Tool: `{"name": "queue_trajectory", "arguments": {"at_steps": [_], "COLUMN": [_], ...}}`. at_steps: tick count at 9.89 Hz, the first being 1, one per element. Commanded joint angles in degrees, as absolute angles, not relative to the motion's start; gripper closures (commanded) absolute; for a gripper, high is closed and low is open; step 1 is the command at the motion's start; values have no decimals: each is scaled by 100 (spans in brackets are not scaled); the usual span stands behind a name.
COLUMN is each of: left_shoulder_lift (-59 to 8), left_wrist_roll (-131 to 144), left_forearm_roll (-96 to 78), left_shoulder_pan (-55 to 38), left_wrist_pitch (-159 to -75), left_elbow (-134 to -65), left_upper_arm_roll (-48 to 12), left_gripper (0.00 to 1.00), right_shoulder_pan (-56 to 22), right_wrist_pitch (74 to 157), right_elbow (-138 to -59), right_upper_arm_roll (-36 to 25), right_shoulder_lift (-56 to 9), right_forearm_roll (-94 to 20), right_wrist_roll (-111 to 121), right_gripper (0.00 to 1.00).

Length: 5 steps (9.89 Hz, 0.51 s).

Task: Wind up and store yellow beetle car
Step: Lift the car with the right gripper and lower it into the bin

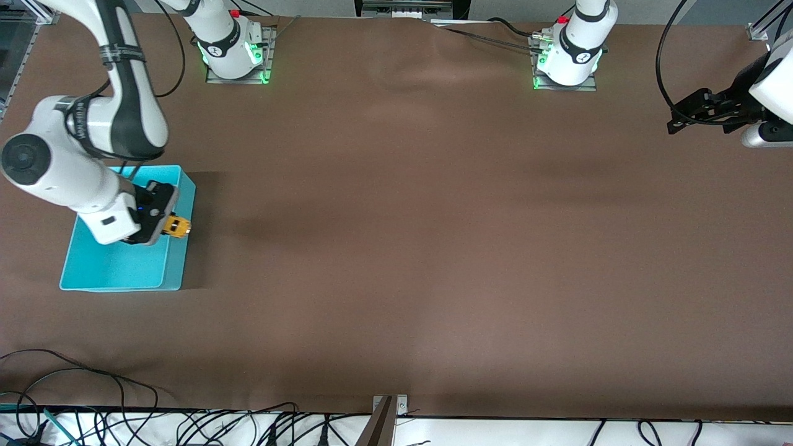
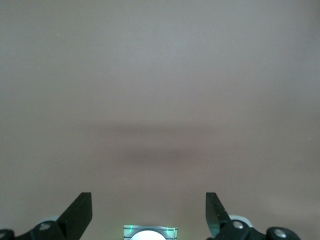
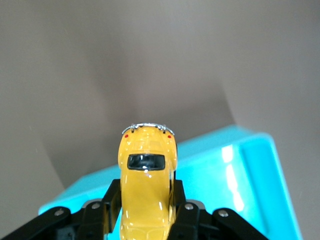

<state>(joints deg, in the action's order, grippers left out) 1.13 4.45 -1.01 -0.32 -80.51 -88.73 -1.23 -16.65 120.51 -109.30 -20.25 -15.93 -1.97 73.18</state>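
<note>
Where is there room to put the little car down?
The turquoise bin has bare floor nearer the camera than the right end effector, which holds the yellow beetle car over it. The brown table is bare between bin and left end effector.

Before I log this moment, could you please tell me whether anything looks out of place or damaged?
Nothing stands out. The right pincer holds the car over the bin, which sits upright at the right arm's end of the table. The left pincer waits open over bare table.
</note>
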Motion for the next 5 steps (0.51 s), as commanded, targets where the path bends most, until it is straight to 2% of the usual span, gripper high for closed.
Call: {"name": "queue_trajectory", "arguments": {"at_steps": [1, 3, 5], "left_shoulder_lift": [97, 88, 79], "left_wrist_roll": [510, 501, 492], "left_forearm_roll": [-228, -220, -229], "left_shoulder_pan": [17, 35, 44], "left_wrist_pitch": [-8042, -8024, -8024], "left_elbow": [-8815, -8815, -8824], "left_upper_arm_roll": [-114, -105, -97], "left_gripper": [0, 0, 0], "right_shoulder_pan": [-1688, -1522, -1205], "right_wrist_pitch": [12233, 13003, 13613], "right_elbow": [-11292, -11844, -12102], "right_upper_arm_roll": [-2555, -2856, -2839], "right_shoulder_lift": [-1695, -1784, -2134], "right_forearm_roll": [-281, -299, -403], "right_wrist_roll": [7313, 7295, 7304], "right_gripper": [100, 100, 100]}}
